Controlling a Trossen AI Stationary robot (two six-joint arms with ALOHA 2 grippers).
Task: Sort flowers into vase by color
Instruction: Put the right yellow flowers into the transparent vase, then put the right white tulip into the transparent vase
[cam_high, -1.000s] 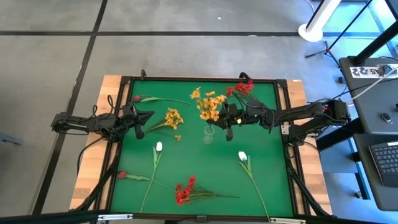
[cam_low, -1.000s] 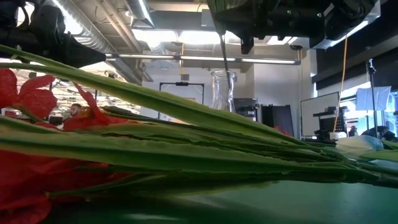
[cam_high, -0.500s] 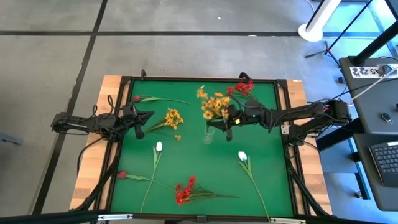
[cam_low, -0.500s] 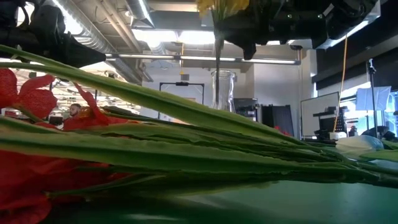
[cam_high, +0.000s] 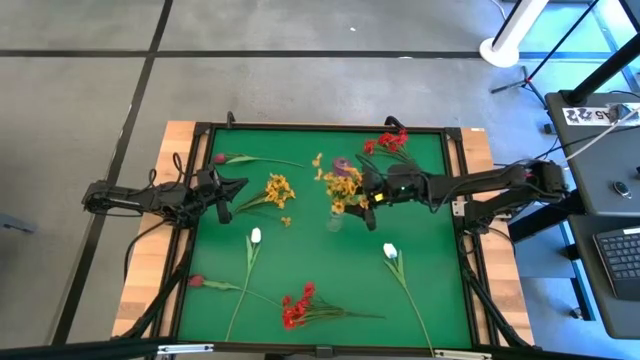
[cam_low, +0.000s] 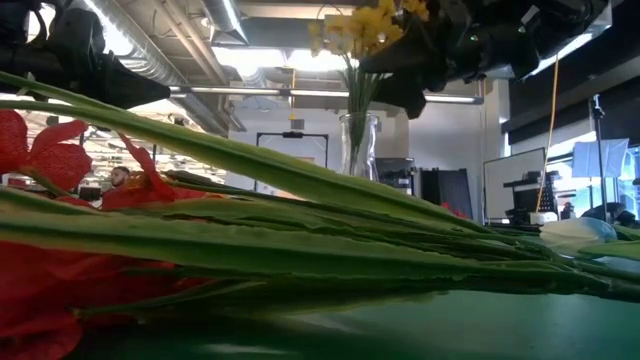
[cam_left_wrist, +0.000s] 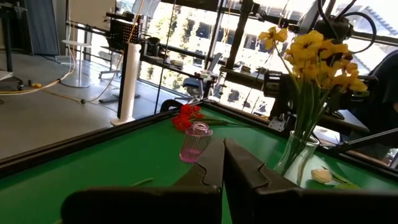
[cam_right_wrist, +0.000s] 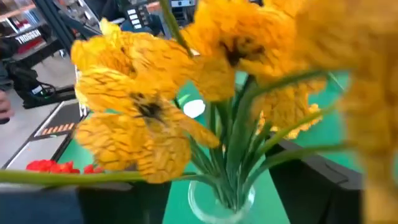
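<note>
- Now the yellow bunch stands stems-down in the clear vase near the middle of the green tabletop; in the right wrist view its stems run into the vase mouth.
- The right gripper hangs just beside the blossoms, above the vase; its fingers stand apart either side of the stems, holding nothing.
- The left gripper waits over the tabletop's left part, fingers pressed together and empty.
- A second yellow cluster lies just right of the left gripper.
- Red flowers lie near the far edge; more red ones lie near the front edge.
- Two white tulips lie on the tabletop, one left of centre, one right.
- Two dark pink buds lie on the left side, one far, one near.
- A small pink vase stands beyond the left fingers.
</note>
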